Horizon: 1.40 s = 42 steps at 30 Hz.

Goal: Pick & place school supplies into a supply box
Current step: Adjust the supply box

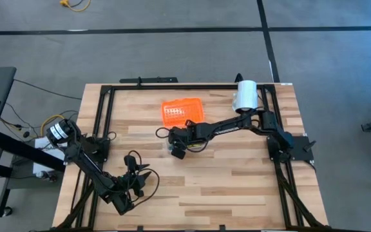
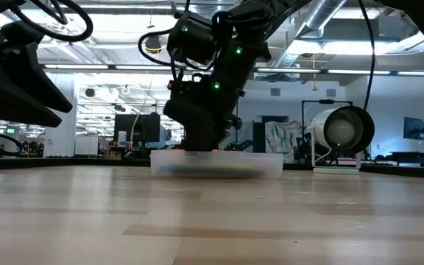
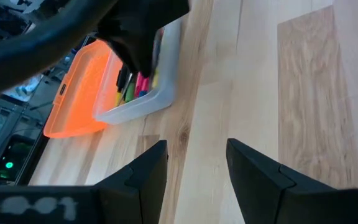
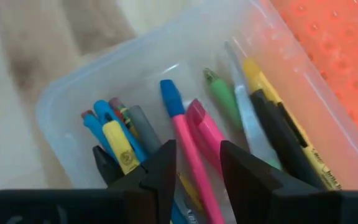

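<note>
One supply box, one orange lid, two arms.

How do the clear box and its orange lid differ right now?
The box is clear and deep; the lid is translucent orange and shallow. The box holds pens; the lid lies empty. The right gripper hangs over the box, not the lid. Both rest side by side on the table.
</note>
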Available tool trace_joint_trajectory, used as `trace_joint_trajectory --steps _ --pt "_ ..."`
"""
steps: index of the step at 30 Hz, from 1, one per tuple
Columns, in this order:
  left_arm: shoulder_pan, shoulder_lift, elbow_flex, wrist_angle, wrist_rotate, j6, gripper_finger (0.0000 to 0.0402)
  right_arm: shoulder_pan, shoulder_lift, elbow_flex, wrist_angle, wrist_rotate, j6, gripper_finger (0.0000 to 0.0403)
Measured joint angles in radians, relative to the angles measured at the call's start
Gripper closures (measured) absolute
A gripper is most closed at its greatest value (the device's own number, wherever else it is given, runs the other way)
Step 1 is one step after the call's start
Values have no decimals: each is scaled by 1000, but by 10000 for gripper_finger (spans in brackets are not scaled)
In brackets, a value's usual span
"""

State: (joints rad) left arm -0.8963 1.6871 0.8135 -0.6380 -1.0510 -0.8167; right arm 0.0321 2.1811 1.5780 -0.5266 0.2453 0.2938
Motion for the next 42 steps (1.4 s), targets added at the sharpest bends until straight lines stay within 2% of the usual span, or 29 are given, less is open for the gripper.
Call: trace_joint_trajectory --steps 8,15,30,42 --pt "0 0 0 0 1 0 244 39 0 0 -51 -41 -6 285" --pt "0 0 0 -4 1 -6 244 119 -1 0 -73 -54 -45 285" --pt "0 0 0 -218 2 -292 244 355 -2 1 -109 -85 -85 285" --pt "0 0 0 -228 1 -321 244 474 -2 1 -109 -38 -84 285"
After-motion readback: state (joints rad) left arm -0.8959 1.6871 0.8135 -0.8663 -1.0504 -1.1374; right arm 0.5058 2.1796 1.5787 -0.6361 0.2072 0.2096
